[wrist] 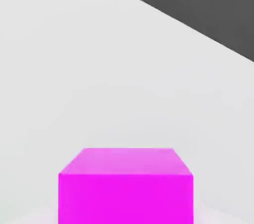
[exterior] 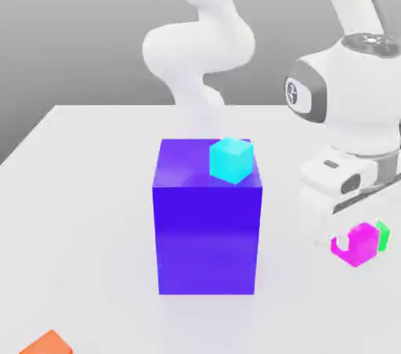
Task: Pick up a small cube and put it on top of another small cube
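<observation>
My claw [exterior: 351, 229], whose fingers' state I cannot tell, is at the small magenta cube [exterior: 356, 243] beside the small green cube [exterior: 382, 236] on the white table [exterior: 86, 188]; it seems light, rigid, best gripped on flat opposite sides.

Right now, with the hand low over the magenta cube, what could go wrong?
1. The green cube sits close behind the magenta cube; closing or lifting might nudge it off its spot.
2. The big blue-violet block, carrying a cyan cube, stands in the exterior view's middle; a wide swing that way could clip it.
</observation>
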Available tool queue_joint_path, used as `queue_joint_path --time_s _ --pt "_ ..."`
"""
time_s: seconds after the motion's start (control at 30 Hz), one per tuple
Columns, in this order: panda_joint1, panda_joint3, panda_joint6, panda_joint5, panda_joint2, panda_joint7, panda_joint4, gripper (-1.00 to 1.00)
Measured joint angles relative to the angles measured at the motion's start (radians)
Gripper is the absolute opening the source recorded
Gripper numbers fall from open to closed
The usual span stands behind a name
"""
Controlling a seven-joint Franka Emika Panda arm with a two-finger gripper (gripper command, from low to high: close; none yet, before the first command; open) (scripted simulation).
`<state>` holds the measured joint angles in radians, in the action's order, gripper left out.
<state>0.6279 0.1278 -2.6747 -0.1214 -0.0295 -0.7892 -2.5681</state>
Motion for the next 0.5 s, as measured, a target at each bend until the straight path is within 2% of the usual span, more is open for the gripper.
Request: queue_joint_path --time_s 0.13,0.2,0.37,0.4,0.5 --pt "0.193 0.031 0.013 0.066 0.04 -0.195 -0.048 -1.0" --pt "0.276 -0.002 0.012 0.103 0.04 -0.275 -0.086 -1.0" --pt "0.252 -0.074 -0.121 0.144 -0.1 -0.326 -0.096 -1.0" --pt "0.254 -0.078 -0.152 0.148 -0.133 -0.329 -0.095 1.0" --pt "0.254 -0.078 -0.152 0.148 -0.133 -0.329 -0.095 1.0"
